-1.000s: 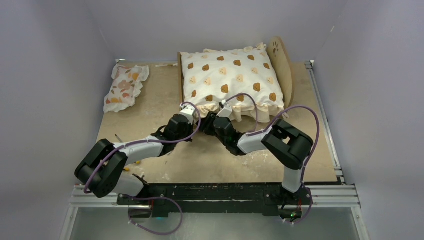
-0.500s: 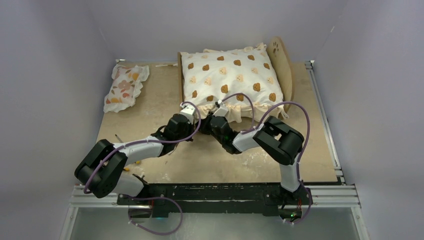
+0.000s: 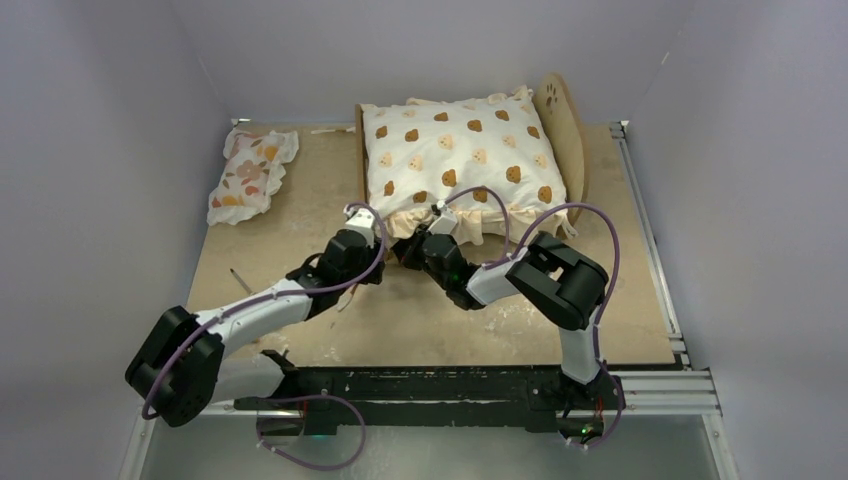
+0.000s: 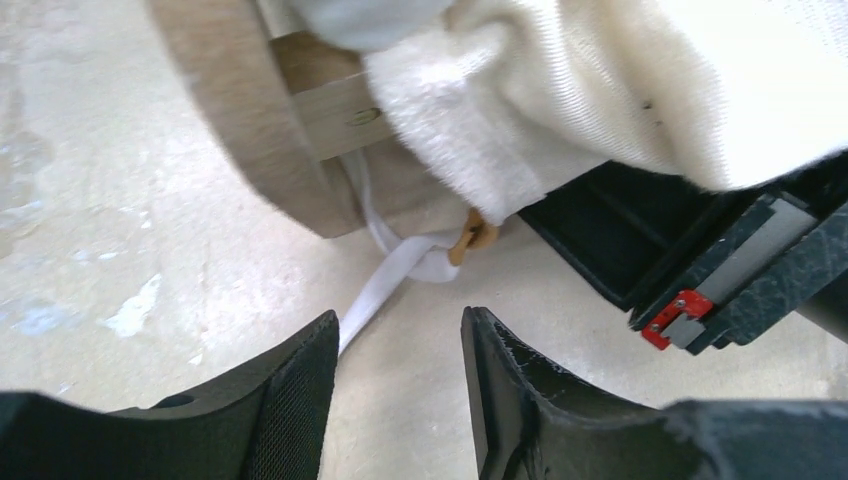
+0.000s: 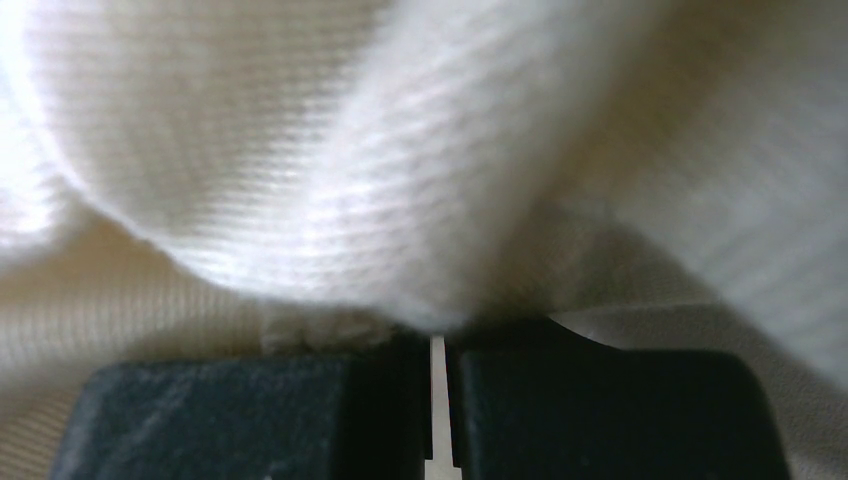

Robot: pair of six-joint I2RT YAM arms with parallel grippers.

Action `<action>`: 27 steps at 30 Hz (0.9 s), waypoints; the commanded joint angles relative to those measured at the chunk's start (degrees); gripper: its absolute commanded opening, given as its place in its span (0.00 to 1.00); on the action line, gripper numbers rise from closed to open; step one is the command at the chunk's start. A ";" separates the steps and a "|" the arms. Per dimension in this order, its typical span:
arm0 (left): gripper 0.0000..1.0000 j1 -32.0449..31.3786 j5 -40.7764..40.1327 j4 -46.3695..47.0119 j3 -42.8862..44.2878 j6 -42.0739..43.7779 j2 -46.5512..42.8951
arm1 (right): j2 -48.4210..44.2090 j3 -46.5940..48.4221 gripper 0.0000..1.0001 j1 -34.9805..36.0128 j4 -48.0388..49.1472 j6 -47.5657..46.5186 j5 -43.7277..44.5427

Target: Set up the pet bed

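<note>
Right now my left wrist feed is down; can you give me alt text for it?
The left hand, fingers open, hovers over the table, pointed at a white ribbon trailing from the bed frame corner. The cushion ruffle drapes over that corner, and the right hand has its tips buried in it.

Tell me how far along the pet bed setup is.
Done: bear-print cushion lies on the pet bed. In hand: right gripper shut at its near ruffle, left gripper open beside the frame corner, empty. Left: floral pillow lies on the table, far left, off the bed.
</note>
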 commanded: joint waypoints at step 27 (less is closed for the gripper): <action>0.00 -1.71 -17.59 -2.33 -1.93 -12.52 9.39 | -3.58 -2.19 0.00 -0.40 3.43 -1.70 -1.51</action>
